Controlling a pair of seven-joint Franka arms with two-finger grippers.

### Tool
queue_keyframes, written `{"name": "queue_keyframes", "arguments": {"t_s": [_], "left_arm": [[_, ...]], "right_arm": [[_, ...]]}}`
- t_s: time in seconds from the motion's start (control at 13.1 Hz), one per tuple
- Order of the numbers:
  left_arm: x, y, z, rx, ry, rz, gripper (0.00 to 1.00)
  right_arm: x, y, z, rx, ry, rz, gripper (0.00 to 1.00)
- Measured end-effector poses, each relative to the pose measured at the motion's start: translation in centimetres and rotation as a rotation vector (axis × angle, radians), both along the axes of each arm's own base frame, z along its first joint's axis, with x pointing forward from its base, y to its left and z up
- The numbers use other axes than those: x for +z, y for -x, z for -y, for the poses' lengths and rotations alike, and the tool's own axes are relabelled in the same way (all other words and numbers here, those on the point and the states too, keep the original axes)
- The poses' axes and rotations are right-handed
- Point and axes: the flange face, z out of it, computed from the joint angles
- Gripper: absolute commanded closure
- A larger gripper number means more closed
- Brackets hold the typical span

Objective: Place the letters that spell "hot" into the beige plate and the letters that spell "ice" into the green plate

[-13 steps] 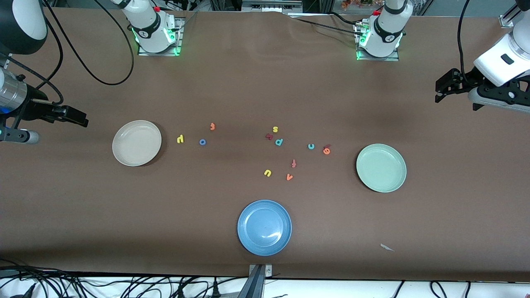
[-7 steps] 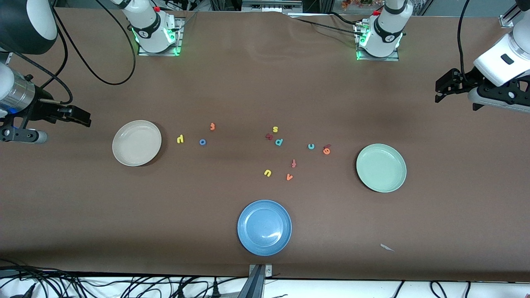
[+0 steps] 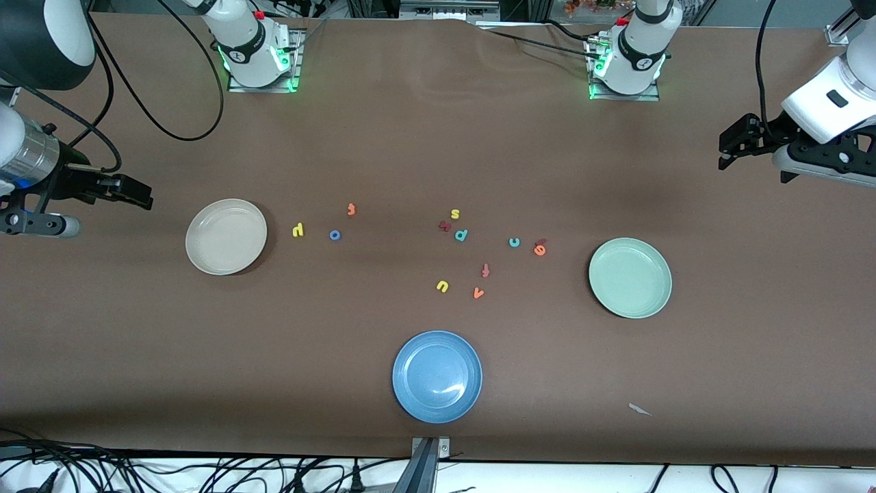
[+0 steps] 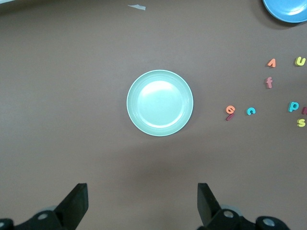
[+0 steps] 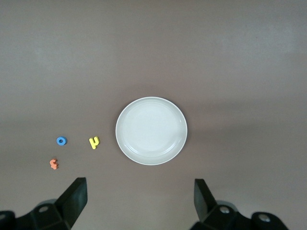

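Right gripper [image 3: 140, 194]: jaws spread, empty, high over the table's right-arm end.
Beige plate [image 3: 226, 236]: bare, near that gripper.
h [image 3: 298, 230], o [image 3: 335, 235], t [image 3: 351, 209]: beside the beige plate.
c [image 3: 514, 242], e [image 3: 539, 250], i [image 3: 542, 241]: near the green plate [image 3: 629, 277].
Left gripper [image 3: 729, 147]: jaws spread, empty, high over the table's left-arm end.

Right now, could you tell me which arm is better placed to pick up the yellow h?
Probably the right: its open pincer hangs by the beige plate, near the yellow h; the left pincer waits at the green plate's end.
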Motion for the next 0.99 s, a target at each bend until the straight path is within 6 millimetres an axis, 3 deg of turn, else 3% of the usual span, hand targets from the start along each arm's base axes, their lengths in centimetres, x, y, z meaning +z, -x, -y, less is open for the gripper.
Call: {"name": "queue_keyframes", "arguments": {"t_s": [0.23, 0.53, 0.76, 0.99], "left_arm": [[-1.2, 0.1, 2.6, -0.06, -0.056, -0.012, 0.0], [-4.6, -0.7, 6.1, -0.123, -0.064, -0.003, 0.0], [-8.6, -2.1, 10.1, -0.133, -0.052, 0.013, 0.0], [-13.9, -3.7, 14.4, -0.177, -0.031, 0.034, 0.0]], "right_arm": [[0.0, 0.0, 0.0, 0.0, 0.0, 0.0, 0.01], [0.0, 0.0, 0.0, 0.0, 0.0, 0.0, 0.01], [0.0, 0.0, 0.0, 0.0, 0.0, 0.0, 0.01], [0.0, 0.0, 0.0, 0.0, 0.0, -0.001, 0.01]]}}
